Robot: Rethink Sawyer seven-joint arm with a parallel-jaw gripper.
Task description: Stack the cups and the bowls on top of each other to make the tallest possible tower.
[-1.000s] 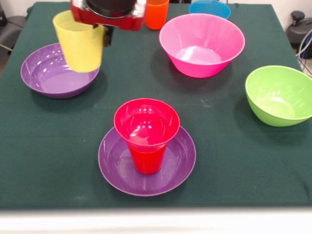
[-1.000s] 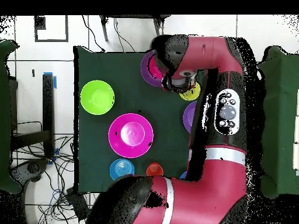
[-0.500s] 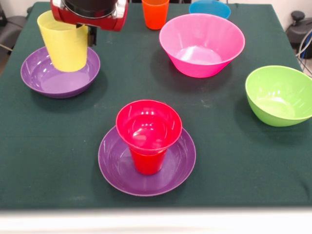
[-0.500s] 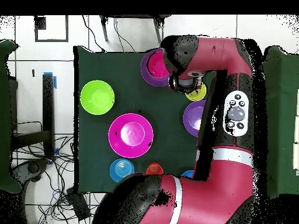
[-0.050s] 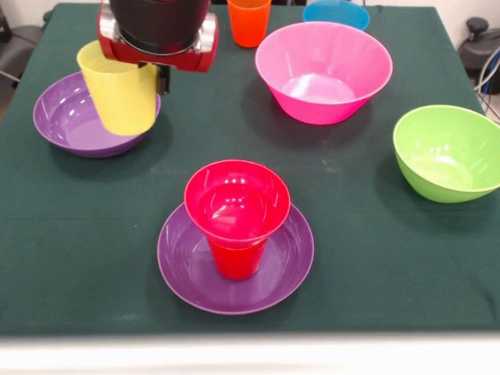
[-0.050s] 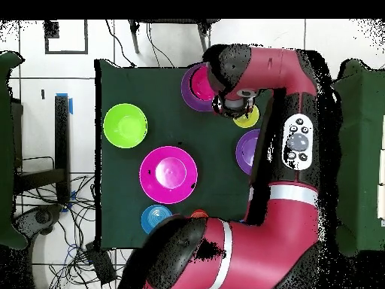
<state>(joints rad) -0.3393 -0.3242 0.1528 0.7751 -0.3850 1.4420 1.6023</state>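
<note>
My gripper [image 5: 134, 76] is shut on the rim of the yellow cup [image 5: 121, 98] and holds it in the air above the right edge of the left purple bowl [image 5: 66, 117]. One dark finger [image 5: 162, 78] shows beside the cup. Nearer the front stands the tower: a second purple bowl [image 5: 183, 269] as base, a red cup [image 5: 237, 262] upright in it, and a small crimson bowl [image 5: 237, 199] on the cup. In the overhead view the yellow cup [image 6: 248, 117] peeks out under the arm, between the tower [image 6: 200, 84] and the purple bowl [image 6: 247, 150].
An orange cup [image 5: 250, 19] and a light blue bowl [image 5: 336, 12] stand at the far edge. The big pink bowl [image 5: 323, 70] sits right of centre and the lime green bowl [image 5: 448, 152] at the far right. The arm [image 6: 289, 143] covers the table's right side from overhead.
The gripper carried the yellow cup left over the purple bowl, then came back a little to the right and lower. The tower and the other bowls have not moved.
</note>
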